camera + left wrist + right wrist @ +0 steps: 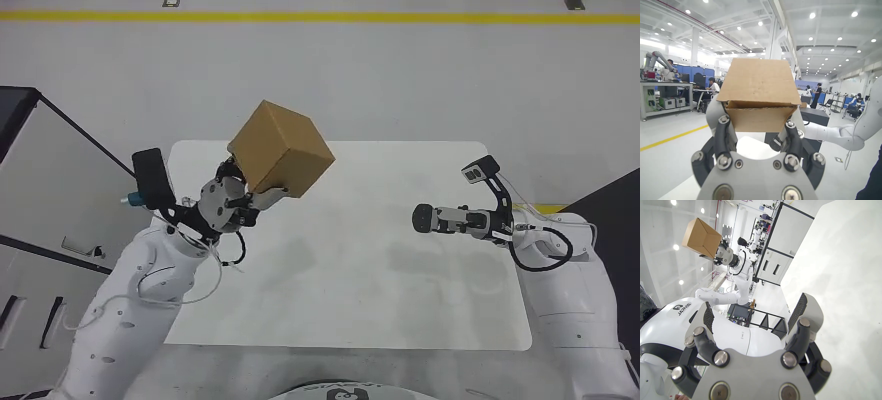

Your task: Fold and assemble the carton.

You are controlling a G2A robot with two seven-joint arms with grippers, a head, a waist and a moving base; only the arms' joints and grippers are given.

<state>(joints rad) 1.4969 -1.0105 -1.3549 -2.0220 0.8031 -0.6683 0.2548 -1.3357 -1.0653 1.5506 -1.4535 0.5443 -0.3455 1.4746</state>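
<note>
The left gripper (757, 121) is closed on the carton (759, 85). Its fingers (712, 115) clamp the lower end of the box from both sides, at a flap that has not seated flush: a narrow gap shows under the panel above it.

**Position.** The carton is held clear of the surface (400, 300), tilted, above its far left area. The right gripper (425, 217) hovers over the right side of the surface, well apart from the carton. Its fingers (810, 311) are spread and hold nothing.

**Handling properties (estimated).**
- Weight: probably light. It appears to be an empty corrugated box.
- Stiffness: the panels are rigid in their plane, while flaps hinge freely along the score lines.
- Surface: matte and dry, so the ribbed finger pads should hold without slipping.
- Fragility: the open middle of a panel is likely to dent under excess clamping force.

**Recommended hold.** Grip close to an edge or corner, where two panels brace each other. To seat the loose flap, press near its free edge while the opposite end is supported.
</note>
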